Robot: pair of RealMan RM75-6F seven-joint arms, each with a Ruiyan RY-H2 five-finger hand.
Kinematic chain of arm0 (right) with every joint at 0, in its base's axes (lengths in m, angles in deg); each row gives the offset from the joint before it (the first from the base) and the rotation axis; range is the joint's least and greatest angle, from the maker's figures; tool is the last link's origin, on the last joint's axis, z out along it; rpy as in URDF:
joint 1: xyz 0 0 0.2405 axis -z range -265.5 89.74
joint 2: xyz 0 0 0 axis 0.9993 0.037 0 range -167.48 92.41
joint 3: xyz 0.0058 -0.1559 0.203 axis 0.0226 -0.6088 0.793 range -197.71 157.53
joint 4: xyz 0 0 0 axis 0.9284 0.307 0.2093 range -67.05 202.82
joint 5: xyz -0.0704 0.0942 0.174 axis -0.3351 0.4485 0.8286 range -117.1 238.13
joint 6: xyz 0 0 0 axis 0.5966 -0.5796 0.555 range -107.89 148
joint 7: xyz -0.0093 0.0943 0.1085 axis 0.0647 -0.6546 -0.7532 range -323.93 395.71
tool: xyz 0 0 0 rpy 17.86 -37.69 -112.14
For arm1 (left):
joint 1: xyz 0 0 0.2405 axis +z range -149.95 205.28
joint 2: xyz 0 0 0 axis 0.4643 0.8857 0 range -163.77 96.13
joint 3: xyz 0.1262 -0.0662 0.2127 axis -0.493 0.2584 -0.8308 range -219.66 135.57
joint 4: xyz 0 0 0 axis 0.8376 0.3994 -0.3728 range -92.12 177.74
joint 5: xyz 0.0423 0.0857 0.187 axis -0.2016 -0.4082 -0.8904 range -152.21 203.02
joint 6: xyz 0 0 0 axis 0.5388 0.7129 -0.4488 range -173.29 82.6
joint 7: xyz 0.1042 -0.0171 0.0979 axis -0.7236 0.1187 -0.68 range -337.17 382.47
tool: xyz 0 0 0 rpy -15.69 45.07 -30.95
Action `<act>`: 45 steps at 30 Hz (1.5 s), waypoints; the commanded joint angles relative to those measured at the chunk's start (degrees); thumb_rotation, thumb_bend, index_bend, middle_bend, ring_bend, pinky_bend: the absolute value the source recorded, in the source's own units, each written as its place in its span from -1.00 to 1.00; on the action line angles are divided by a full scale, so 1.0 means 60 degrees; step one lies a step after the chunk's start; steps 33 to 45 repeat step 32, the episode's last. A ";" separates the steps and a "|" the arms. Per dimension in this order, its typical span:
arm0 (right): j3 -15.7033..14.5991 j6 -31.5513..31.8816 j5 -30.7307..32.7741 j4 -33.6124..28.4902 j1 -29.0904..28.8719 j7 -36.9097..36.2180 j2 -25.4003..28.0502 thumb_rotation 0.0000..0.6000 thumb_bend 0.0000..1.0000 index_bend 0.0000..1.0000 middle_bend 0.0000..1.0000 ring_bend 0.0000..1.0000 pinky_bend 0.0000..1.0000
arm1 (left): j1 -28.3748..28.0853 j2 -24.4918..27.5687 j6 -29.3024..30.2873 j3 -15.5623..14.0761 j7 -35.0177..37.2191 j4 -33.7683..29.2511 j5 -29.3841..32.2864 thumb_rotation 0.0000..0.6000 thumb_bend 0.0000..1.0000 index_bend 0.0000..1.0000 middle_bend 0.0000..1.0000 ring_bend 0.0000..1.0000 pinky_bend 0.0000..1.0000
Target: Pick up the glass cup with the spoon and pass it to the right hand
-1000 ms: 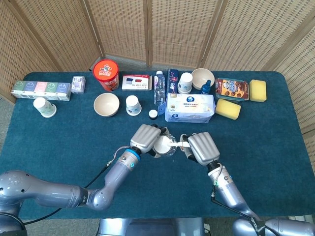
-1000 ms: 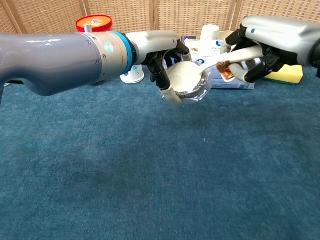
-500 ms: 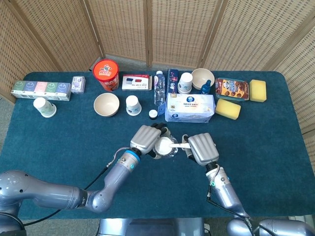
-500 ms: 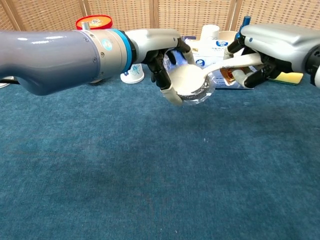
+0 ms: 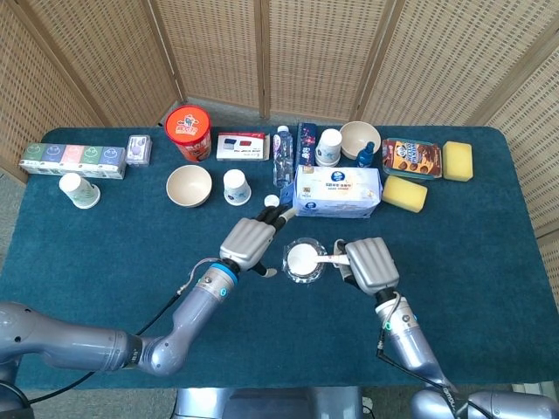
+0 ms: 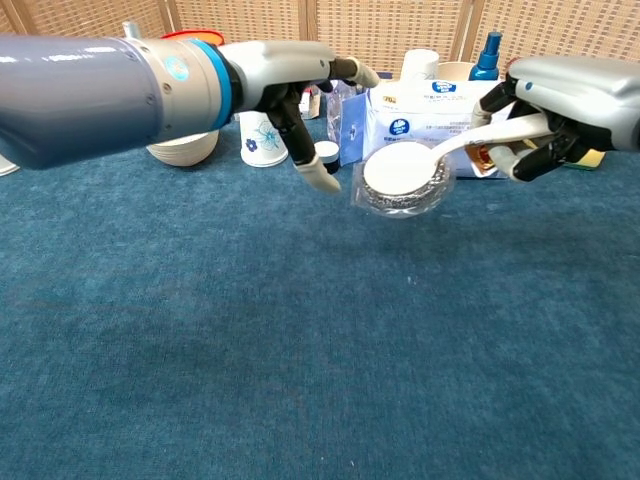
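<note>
The round scrubbing brush hangs tilted above the blue table, its flat white back turned toward the chest camera. Its white handle (image 5: 329, 258) (image 6: 478, 135) sticks out to the right. My right hand (image 5: 370, 264) (image 6: 556, 103) grips the brush's handle. My left hand (image 5: 249, 243) (image 6: 296, 92) hovers just left of the brush with its fingers spread, holding nothing and not touching the brush. How the right fingers meet the handle is partly hidden.
A tissue box (image 5: 338, 192) lies just behind the hands. Further back stand a beige bowl (image 5: 189, 185), a paper cup (image 5: 237, 186), a red canister (image 5: 189, 131), a water bottle (image 5: 281, 157) and yellow sponges (image 5: 404, 193). Bare blue cloth (image 6: 300, 380) spreads in front.
My left hand has let go of the brush, spread its fingers and drawn back to the left. The brush now stays with the right hand and has shifted slightly right.
</note>
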 commanded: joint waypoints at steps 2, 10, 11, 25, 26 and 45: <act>-0.0040 0.0053 -0.0043 -0.0017 0.0083 -0.0142 0.0161 1.00 0.74 0.53 0.87 0.77 1.00 | 0.0265 0.0903 0.0230 -0.0348 -0.0310 -0.0731 -0.0213 1.00 -1.00 -1.00 -1.00 -1.00 -0.56; -0.0060 0.0090 -0.0088 -0.0132 0.0241 -0.0522 0.0563 1.00 0.75 0.53 0.87 0.77 1.00 | 0.1779 0.3362 0.0606 -0.1521 0.0498 -0.1660 -0.2002 1.00 -1.00 -1.00 -1.00 -1.00 -0.67; -0.0061 0.0104 -0.0104 -0.0151 0.0260 -0.0556 0.0610 1.00 0.75 0.53 0.87 0.77 1.00 | 0.1992 0.3615 0.0627 -0.1662 0.0714 -0.1678 -0.2271 1.00 -1.00 -1.00 -1.00 -1.00 -0.67; -0.0145 0.0262 -0.0267 -0.0370 0.0516 -0.0972 0.1065 1.00 0.75 0.53 0.87 0.77 1.00 | 0.5281 0.6095 0.1553 -0.3396 0.5411 0.0007 -0.6380 1.00 -1.00 -1.00 -1.00 -1.00 -0.70; -0.0145 0.0273 -0.0267 -0.0377 0.0526 -0.0989 0.1068 1.00 0.75 0.53 0.87 0.77 1.00 | 0.5451 0.6124 0.1703 -0.3440 0.5632 0.0169 -0.6537 1.00 -1.00 -1.00 -1.00 -1.00 -0.70; -0.0140 0.0362 -0.0320 -0.0402 0.0596 -0.1110 0.1109 1.00 0.75 0.53 0.87 0.77 1.00 | 0.6543 0.6055 0.2754 -0.3661 0.6867 0.0986 -0.7345 1.00 -1.00 -1.00 -1.00 -1.00 -0.70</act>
